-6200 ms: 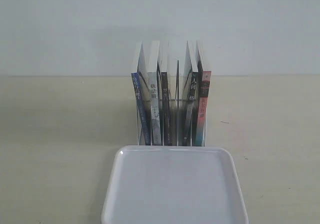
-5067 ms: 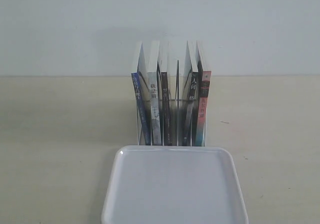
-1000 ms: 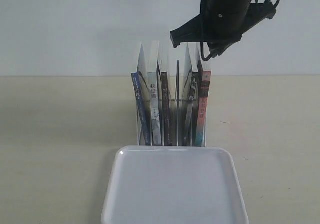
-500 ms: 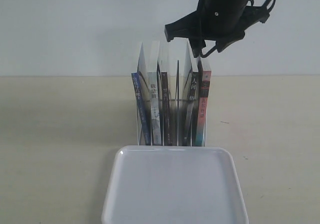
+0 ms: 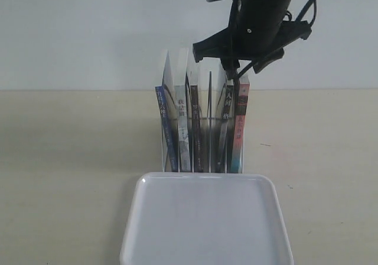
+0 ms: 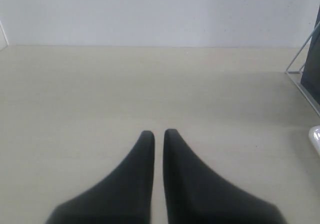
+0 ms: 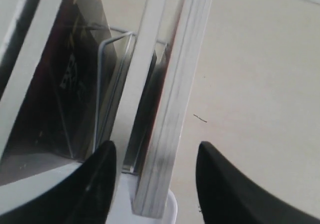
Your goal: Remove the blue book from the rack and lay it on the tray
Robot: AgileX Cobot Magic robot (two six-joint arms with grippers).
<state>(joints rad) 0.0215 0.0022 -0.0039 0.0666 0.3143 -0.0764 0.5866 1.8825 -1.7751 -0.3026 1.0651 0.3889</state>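
Blue book (image 5: 165, 126) upright in rack (image 5: 209, 102), at the 9 o'clock end, leaning slightly, spine toward tray (image 5: 207, 229). Untouched. It stands page edges up, so a pinch from above looks the natural way in.

Tray lies just beside the rack at its 6 o'clock, nothing on it; a short carry.

Right claw (image 7: 156, 146) half open, empty, low over the rack's 3 o'clock end. Its 2 fingers flank the page edges of the red-spined book (image 5: 239, 129), well apart from the blue spine. It probably needs shifting toward 9 o'clock before closing.

Left claw (image 6: 159, 132) clenched on nothing, over bare worktop (image 6: 75, 94), presumably out of the reach's way.
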